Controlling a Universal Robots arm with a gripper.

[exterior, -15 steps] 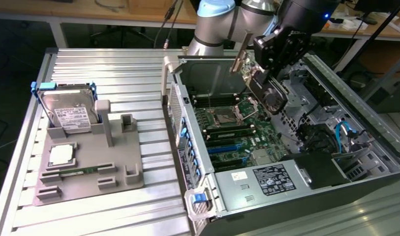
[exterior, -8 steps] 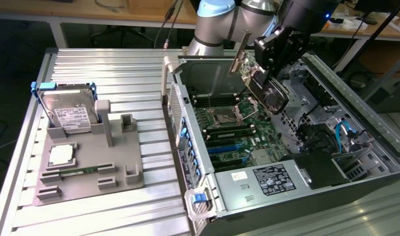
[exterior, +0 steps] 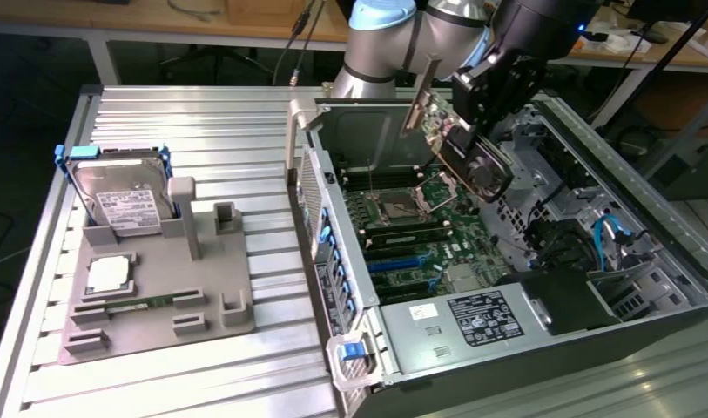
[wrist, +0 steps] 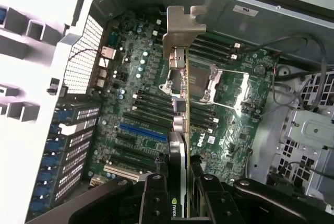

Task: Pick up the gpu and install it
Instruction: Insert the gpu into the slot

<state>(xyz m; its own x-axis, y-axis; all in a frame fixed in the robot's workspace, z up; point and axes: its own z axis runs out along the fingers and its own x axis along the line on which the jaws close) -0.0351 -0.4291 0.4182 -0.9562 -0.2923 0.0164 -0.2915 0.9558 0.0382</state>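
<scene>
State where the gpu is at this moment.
The gpu is gripped by the pincer, held tilted above the motherboard of the open case, at the exterior view's upper right.

One robot arm point(exterior: 377, 52), one gripper point(exterior: 470, 131), one gpu point(exterior: 479, 165), one open computer case point(exterior: 679, 261), one motherboard point(exterior: 406, 239), one power supply point(exterior: 482, 318), one grey parts holder point(exterior: 156, 326), one hard drive point(exterior: 127, 196), one processor chip point(exterior: 107, 274), one loose memory stick point(exterior: 135, 303)

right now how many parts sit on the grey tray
3: hard drive upright at the far end, square chip in the middle, memory stick flat in front; none seems hidden.
</scene>
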